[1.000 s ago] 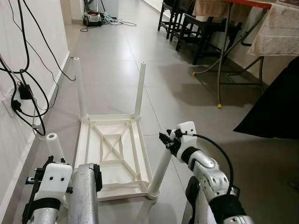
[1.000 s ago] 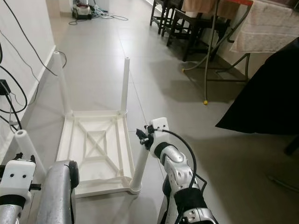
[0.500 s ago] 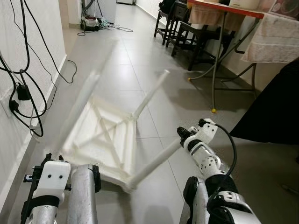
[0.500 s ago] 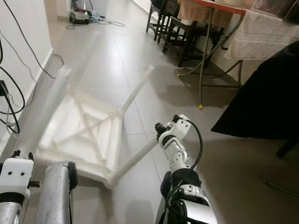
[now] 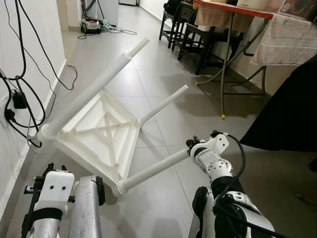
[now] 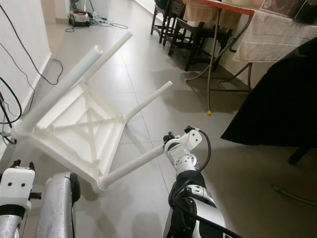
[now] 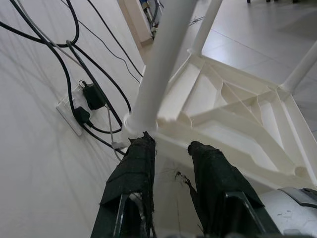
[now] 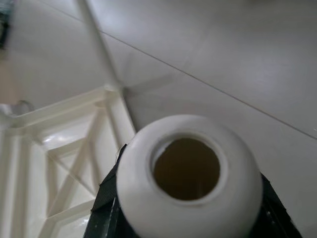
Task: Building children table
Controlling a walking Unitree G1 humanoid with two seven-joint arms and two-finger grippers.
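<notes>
**A:** What is the right gripper (image 5: 194, 148) doing there?

**B:** Its two black fingers are pinched on the free end of one white leg (image 5: 153, 170). In the right wrist view the leg's hollow round tip sits between them, with dark pad showing on either side. I'd judge it holds at the tip because that gives the most leverage for tipping the whole piece.

**A:** And the children's table (image 5: 101, 131) itself?

**B:** It runs away from that gripper, toward the robot's left and the wall. The held leg slants down to a corner socket near the floor. From there the ribbed underside of the top rises, tilted on edge and facing the robot, not lying flat. My guess is it's mid-turn, being brought over onto its feet.

**A:** The left gripper (image 7: 171, 148)?

**B:** Its fingers stand apart, with nothing between them. Just beyond their tips is the corner where a second leg (image 7: 163, 59) plugs into the frame. The tips look near the socket, but I can't tell whether they touch it. It seems poised to steady or catch that corner, not to carry it.

**A:** Farther out?

**B:** Beyond the left gripper, cables (image 5: 20, 74) hang down the wall to a socket (image 7: 74, 106), close to the raised table corner. That's a snag risk if the top swings wider. Past the right gripper, well apart, stand dark chairs (image 5: 190, 29) and a folding table (image 5: 233, 7) with cloth over it. The far legs point up the corridor that way, with open tiled floor (image 5: 168, 74) around them.
</notes>
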